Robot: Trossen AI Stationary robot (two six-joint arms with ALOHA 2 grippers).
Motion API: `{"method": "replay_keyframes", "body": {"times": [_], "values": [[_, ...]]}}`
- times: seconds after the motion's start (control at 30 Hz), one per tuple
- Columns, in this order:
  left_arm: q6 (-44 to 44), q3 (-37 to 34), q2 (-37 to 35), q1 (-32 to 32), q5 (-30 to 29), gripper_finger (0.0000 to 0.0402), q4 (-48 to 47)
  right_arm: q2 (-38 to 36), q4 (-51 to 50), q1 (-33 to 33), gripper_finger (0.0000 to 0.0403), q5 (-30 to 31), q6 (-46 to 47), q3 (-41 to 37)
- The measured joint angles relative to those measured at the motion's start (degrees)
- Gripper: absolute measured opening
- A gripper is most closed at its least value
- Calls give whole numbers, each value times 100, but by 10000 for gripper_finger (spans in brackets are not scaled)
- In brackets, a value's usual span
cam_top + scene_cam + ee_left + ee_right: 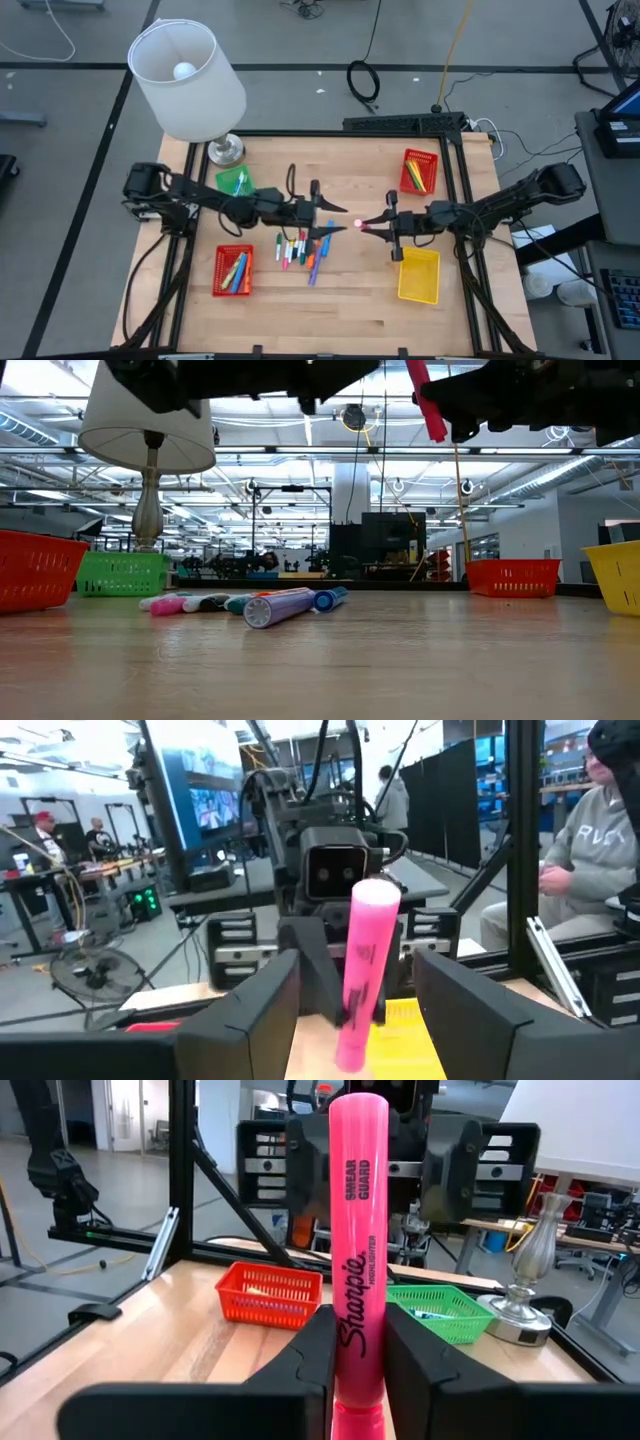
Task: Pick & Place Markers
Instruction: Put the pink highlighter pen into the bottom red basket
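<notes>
A pink highlighter marker (358, 1230) hangs over the middle of the table in my right gripper (358, 1380), which is shut on it. Its free end (358, 221) points up. My left gripper (340, 217) faces it from the left, open. In the left wrist view its two fingers (262, 1010) stand wide on either side of the marker (362, 960) without touching it. Several loose markers (305, 250) lie flat on the wood below, seen also in the low view (280, 605). My right gripper pinches the pink marker's barrel near its rear end (358, 1365) between its two fingers. The fingers come about level from the table's right and lie across the marker. The marker stands nearly upright between them, lifted clear of the table (427, 405).
A red basket (233, 270) with markers sits near left, a green basket (235, 180) far left, a red basket (419, 170) far right and a yellow basket (418, 275) near right. A white-shaded lamp (190, 80) stands at the far left corner.
</notes>
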Motion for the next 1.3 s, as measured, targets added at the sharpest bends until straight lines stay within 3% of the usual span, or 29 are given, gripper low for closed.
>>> {"method": "replay_keyframes", "body": {"times": [0.6,1.03,1.13,1.3], "values": [[-76,1188,1141,-90,344,205,-186,30,68,0,45,-16,-167,1],[-156,1350,1279,-110,293,202,-206,30,50,0,47,-15,-111,1],[-164,1350,1279,-110,249,171,-208,30,48,0,47,-20,-109,1],[-86,1350,1273,-101,165,54,-227,28,47,2,47,-43,13,1]]}}
